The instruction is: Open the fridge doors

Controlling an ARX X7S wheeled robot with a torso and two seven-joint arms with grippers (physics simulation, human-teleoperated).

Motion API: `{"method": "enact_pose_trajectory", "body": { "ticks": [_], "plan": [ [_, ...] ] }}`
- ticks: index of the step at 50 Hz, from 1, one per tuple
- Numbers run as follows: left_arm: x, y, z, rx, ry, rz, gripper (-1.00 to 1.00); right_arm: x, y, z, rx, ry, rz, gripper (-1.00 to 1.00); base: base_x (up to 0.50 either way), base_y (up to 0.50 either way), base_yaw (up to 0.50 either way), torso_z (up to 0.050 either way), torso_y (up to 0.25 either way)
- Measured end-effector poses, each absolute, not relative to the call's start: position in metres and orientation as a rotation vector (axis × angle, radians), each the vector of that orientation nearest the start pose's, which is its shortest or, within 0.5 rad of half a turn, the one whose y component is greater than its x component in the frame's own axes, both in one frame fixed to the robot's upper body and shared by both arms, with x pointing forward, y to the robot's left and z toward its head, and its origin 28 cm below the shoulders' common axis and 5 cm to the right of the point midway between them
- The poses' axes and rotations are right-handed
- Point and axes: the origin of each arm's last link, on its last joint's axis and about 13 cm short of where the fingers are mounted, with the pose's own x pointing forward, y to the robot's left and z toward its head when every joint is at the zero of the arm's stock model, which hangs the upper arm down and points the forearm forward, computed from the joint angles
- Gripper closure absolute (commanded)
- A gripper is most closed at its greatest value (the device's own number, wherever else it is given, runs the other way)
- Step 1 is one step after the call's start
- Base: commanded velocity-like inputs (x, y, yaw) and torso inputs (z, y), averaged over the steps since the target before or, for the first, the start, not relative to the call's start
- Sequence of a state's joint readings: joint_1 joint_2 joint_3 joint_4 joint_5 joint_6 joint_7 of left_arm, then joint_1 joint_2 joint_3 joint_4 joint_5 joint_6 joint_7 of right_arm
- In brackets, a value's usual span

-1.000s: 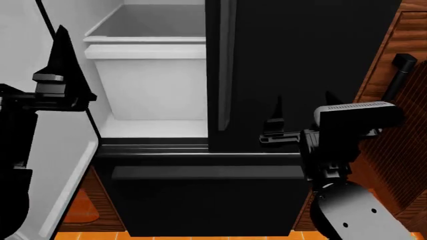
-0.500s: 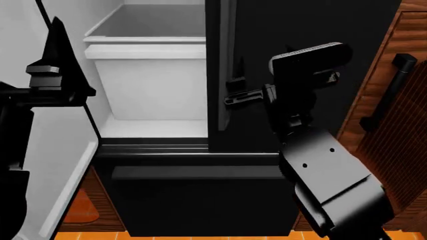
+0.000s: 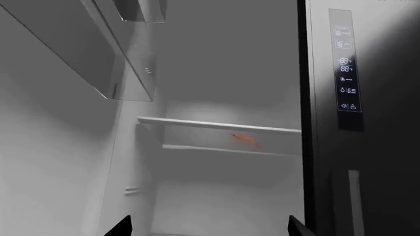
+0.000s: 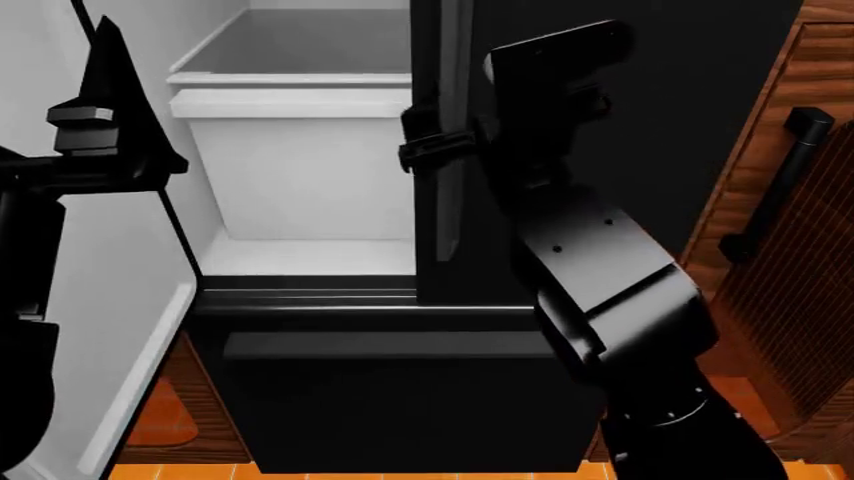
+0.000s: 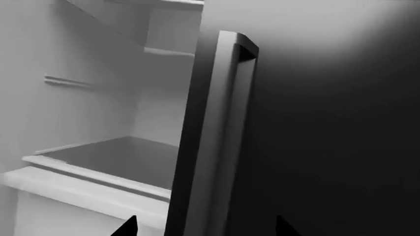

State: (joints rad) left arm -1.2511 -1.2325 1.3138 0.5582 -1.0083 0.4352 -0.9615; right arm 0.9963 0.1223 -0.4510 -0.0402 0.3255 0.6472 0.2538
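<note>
Right gripper [image 4: 424,150]: jaws apart, around nothing yet, at the handle [image 5: 213,137] of the shut right door [image 4: 587,120].
Left gripper [image 4: 100,130]: spread, empty, beside the open left door [image 4: 114,300].
Risk: fingers may slide off the handle if they close too shallow.
Count: two fridge doors, one open, one shut; two grippers.

Head: I look down at the fridge doors [image 4: 627,120] from close above.
Left wrist: faces up into the open interior.
Right wrist: close on the handle [image 5: 213,137]; head shares it.
</note>
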Motion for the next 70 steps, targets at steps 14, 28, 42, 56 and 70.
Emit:
{"method": "enact_pose_trajectory", "body": {
  "ticks": [14, 28, 42, 56, 70],
  "plan": [
    [0.219, 0.265, 0.268, -0.091, -0.622, -0.011, -1.0, 0.366, -0.026, 0.255, -0.105, -0.265, 0.219, -1.0, 0.0, 0.0, 0.0, 0.0, 0.0],
    [0.22, 0.266, 0.27, -0.095, -0.623, -0.012, -1.0, 0.395, -0.02, 0.259, -0.046, -0.22, 0.225, -1.0, 0.0, 0.0, 0.0, 0.0, 0.0],
    [0.221, 0.266, 0.269, -0.091, -0.622, -0.014, -1.0, 0.416, -0.013, 0.26, -0.029, -0.172, 0.251, -1.0, 0.0, 0.0, 0.0, 0.0, 0.0],
    [0.222, 0.266, 0.268, -0.087, -0.616, -0.017, -1.0, 0.426, -0.02, 0.259, -0.027, -0.136, 0.216, -1.0, 0.0, 0.0, 0.0, 0.0, 0.0],
    [0.221, 0.267, 0.266, -0.082, -0.615, -0.018, -1.0, 0.431, -0.03, 0.26, -0.039, -0.122, 0.183, 1.0, 0.0, 0.0, 0.0, 0.0, 0.0]
  ]
}}
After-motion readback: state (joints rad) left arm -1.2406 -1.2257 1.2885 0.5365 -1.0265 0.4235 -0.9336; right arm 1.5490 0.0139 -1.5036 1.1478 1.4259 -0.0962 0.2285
